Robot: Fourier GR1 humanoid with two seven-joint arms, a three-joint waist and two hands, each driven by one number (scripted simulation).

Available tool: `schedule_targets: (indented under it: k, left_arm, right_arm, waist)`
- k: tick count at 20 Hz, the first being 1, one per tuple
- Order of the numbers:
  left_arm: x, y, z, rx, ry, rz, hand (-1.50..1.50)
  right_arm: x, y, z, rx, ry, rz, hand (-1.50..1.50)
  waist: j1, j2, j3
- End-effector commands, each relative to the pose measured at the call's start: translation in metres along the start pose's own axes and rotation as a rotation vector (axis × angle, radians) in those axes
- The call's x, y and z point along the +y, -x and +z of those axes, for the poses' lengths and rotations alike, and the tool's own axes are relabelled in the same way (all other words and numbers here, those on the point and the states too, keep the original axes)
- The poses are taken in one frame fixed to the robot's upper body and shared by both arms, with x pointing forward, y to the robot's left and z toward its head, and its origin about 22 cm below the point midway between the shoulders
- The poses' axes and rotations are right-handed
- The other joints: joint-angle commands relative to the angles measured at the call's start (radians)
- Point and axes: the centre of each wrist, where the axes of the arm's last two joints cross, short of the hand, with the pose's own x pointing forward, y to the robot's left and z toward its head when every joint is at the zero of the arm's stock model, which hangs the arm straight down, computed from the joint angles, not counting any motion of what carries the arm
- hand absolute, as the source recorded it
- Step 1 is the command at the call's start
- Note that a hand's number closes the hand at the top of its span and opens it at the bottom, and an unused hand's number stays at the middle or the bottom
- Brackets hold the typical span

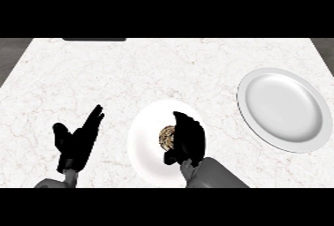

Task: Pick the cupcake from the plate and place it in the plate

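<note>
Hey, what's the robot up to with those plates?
The robot's right hand is over the near white plate, fingers curled round a cupcake that sits on it, apparently about to lift it. A second, larger plate lies bare further right on the marble counter, likely where the cupcake goes. The left hand rests open at the left, holding nothing.

plates: 2 (146, 132) (284, 110) | cupcake: 1 (167, 137) | hands: 2 (75, 139) (189, 139)

A white marbled counter (98, 75) is filling the view, with a dark strip (94, 39) lying at its far-left edge.
</note>
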Motion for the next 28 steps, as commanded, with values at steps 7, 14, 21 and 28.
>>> schedule_targets:
  k: [7,14,21,28]
  left_arm:
    - [-0.003,0.018,-0.006,0.064,-0.012,-0.002,0.0]
    - [-0.026,0.026,0.005,0.064,0.001,0.001,0.0]
    - [-0.002,0.011,0.005,0.067,-0.015,0.001,0.0]
    - [-0.007,0.017,0.007,0.084,-0.029,0.015,0.0]
  right_arm:
    - [0.002,-0.011,-0.016,0.025,0.058,0.088,1.5]
    - [0.021,-0.021,0.013,-0.001,0.099,0.125,1.5]
    - [0.005,-0.035,0.032,-0.212,0.409,-0.048,1.5]
    - [-0.041,-0.05,0.039,-0.181,0.658,-0.209,1.5]
  waist:
    - [-0.006,0.005,-0.007]
    - [0.003,0.005,-0.007]
    - [-0.018,-0.004,-0.006]
    - [-0.036,-0.006,-0.007]
